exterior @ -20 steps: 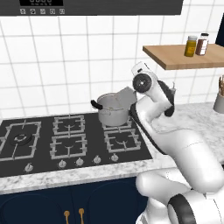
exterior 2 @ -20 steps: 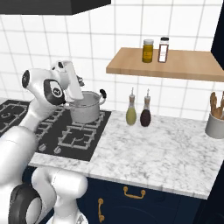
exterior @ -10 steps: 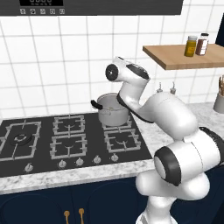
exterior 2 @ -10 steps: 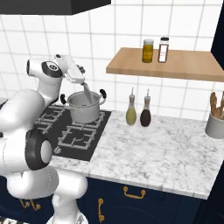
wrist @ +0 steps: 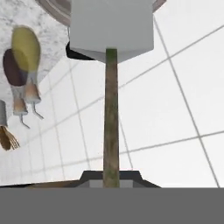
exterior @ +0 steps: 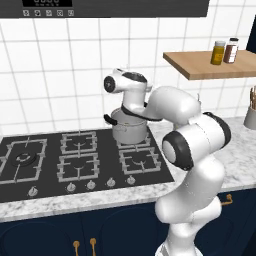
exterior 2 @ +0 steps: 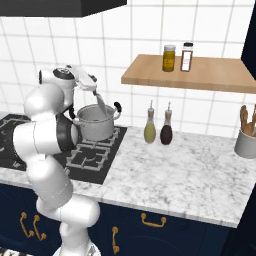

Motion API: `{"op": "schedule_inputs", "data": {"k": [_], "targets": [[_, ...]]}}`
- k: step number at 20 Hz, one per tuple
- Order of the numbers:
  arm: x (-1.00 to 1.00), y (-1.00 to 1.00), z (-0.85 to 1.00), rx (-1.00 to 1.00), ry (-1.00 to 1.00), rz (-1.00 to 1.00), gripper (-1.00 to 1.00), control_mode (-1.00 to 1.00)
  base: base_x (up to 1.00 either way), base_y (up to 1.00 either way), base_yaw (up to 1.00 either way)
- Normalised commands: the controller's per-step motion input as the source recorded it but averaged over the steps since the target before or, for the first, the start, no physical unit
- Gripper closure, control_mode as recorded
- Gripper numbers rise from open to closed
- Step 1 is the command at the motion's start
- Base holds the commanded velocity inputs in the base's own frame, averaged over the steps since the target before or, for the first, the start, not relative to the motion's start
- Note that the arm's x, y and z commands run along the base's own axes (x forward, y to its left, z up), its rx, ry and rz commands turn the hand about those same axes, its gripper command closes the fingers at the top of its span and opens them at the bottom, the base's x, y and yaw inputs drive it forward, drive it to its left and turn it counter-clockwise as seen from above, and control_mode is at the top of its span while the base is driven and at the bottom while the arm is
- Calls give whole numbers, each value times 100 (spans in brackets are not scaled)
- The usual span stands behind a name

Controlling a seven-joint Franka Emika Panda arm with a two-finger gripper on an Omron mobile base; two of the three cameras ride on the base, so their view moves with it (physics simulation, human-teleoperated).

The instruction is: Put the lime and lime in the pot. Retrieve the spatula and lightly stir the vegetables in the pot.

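The steel pot (exterior 2: 94,123) stands on the hob's back right burner, also seen as the pot (exterior: 129,131) partly behind my arm. My gripper (exterior 2: 89,84) hangs just above its rim, shut on the spatula (exterior 2: 101,104). The spatula slants down with its grey blade at the pot's mouth. In the hand view the spatula (wrist: 110,118) runs straight up from my gripper (wrist: 111,177), its wooden handle ending in the flat blade over the pot's rim (wrist: 54,13). The limes are hidden from view.
The black gas hob (exterior: 75,155) lies left of the pot. On the marble counter (exterior 2: 175,170) stand a yellow-green bottle (exterior 2: 150,131) and a dark bottle (exterior 2: 166,132). A wooden shelf (exterior 2: 210,75) with two jars hangs above. A utensil holder (exterior 2: 246,142) sits far right.
My arm has swung round in front of the pot. The hand has tipped the spatula from pointing upward to slanting down, its blade now at the pot's mouth.
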Motion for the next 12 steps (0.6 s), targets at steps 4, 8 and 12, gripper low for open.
{"op": "schedule_inputs", "data": {"k": [4,8,12], "targets": [[81,21,-28,-7,4,1,100,-100,0,0,0],[51,8,-12,-15,0,0,100,-100,0,0,0],[2,5,-35,-2,0,4,100,-100,0,0,0]]}}
